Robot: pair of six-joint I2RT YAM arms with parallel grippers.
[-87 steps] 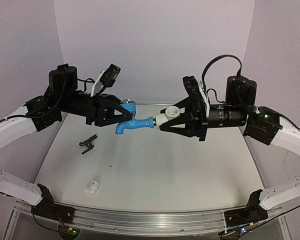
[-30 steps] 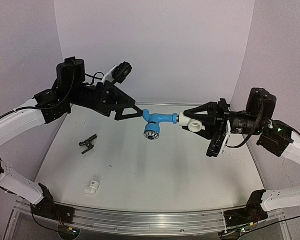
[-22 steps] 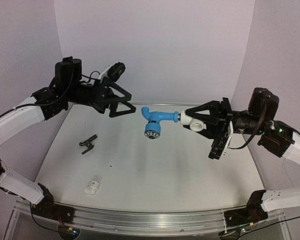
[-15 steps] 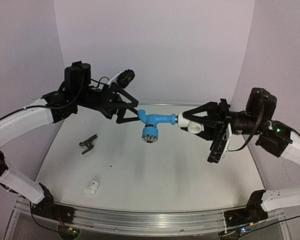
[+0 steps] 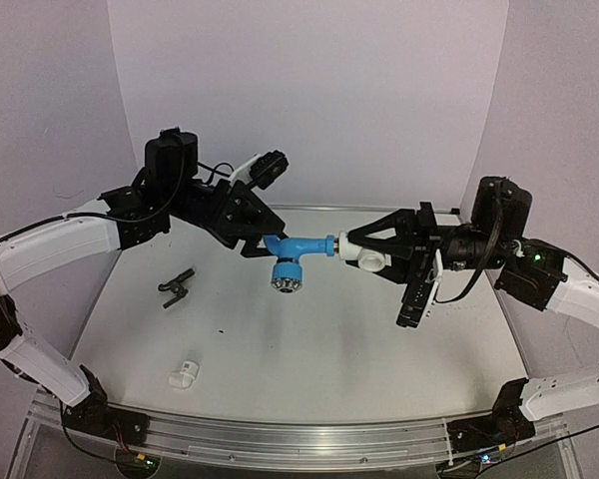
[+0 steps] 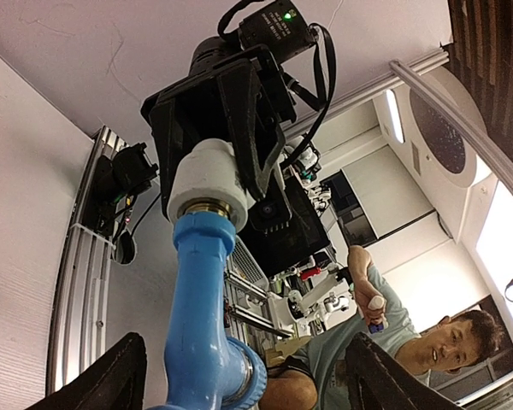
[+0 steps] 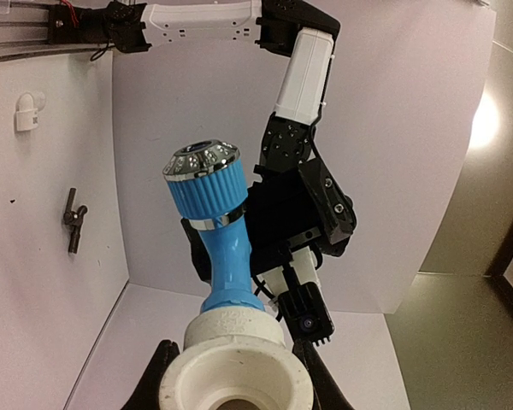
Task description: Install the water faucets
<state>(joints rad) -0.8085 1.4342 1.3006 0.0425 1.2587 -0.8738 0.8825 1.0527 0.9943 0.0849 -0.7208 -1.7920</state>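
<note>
Nearest the arm bases, a small white clip (image 5: 184, 373) lies on the table (image 5: 309, 349), with a black part (image 5: 176, 286) farther back. Above mid-table, 1 blue faucet (image 5: 299, 245) hangs level with its knob down. Its stem enters a white fitting (image 7: 235, 354) clamped in the right claw (image 5: 362, 251). The left claw (image 5: 258, 242) straddles the spout end, fingers apart. The step looks like threading the stem in. Next the left claw should close and twist.

The left gripper (image 5: 261, 244) has returned to the blue faucet (image 5: 301, 247), jaws narrowing around its spout.
</note>
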